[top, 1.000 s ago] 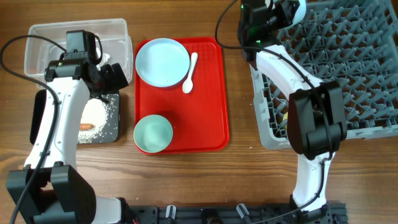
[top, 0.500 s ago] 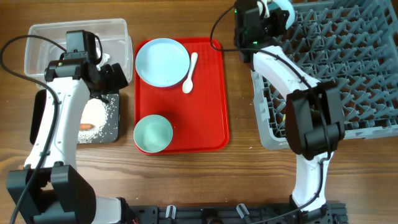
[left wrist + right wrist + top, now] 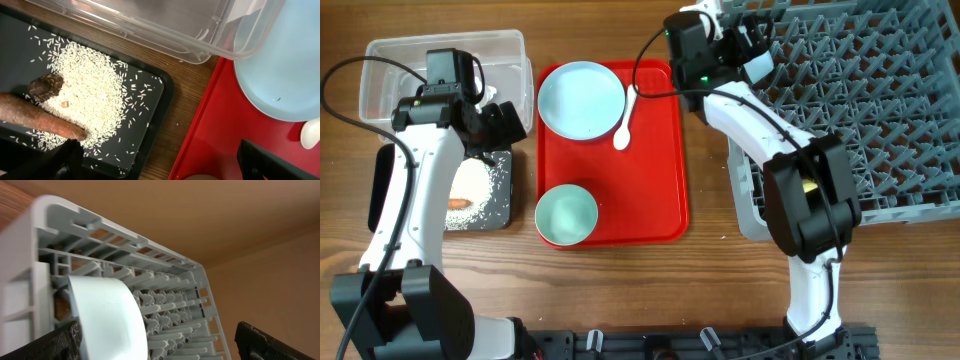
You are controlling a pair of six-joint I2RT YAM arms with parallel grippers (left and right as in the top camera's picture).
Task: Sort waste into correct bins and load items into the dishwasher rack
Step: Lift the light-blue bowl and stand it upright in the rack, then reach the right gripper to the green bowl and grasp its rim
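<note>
Jaws of our right gripper [image 3: 155, 344] stand wide apart, and a white cup sits between them at a corner of the large grey pegged plastic rack [image 3: 170, 280]. Our left gripper [image 3: 167, 162], also spread wide and holding nothing, hovers over the shallow black rectangular tray [image 3: 20, 55] of white rice-like grains [image 3: 90, 95].

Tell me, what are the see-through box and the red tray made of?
The clear tub looks like thin glossy plastic: you see through it and its rim glints. The red tray is probably hard, smooth plastic: even colour, moulded raised edge.
</note>
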